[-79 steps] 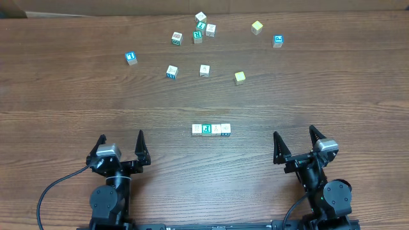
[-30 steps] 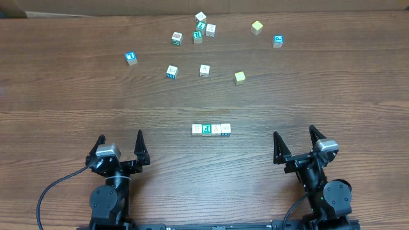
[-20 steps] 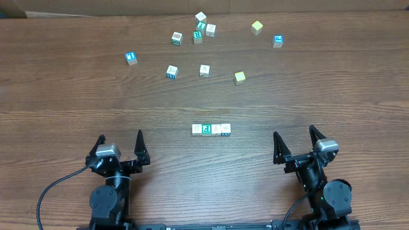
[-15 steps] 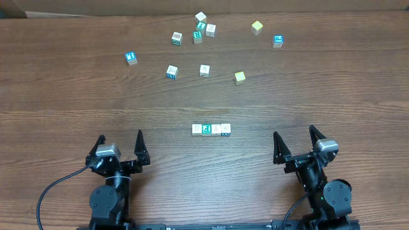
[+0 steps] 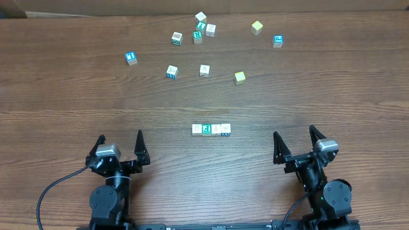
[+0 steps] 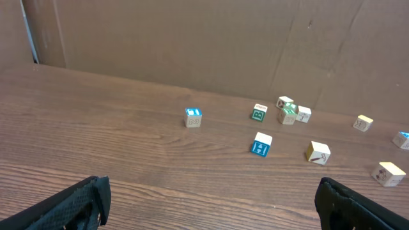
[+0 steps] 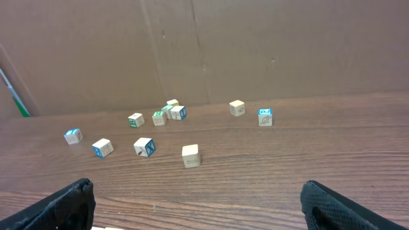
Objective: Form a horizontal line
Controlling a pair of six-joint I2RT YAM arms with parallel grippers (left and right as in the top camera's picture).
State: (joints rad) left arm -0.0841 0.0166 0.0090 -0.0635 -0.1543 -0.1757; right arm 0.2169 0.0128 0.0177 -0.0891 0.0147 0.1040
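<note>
Nothing moved; horizontal line (image 5: 211,130) between left hand (image 5: 120,135) and right hand (image 5: 294,131), well apart, both released.

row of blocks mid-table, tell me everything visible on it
The row of blocks is four small cubes, wood by the look, pale tops with print; the second from the left shows a green face, the rightmost a blue edge. They lie flat, side by side and touching, in a straight left-to-right line on the table. Nothing else touches it: the left gripper and right gripper stand apart, jaws open.
</note>
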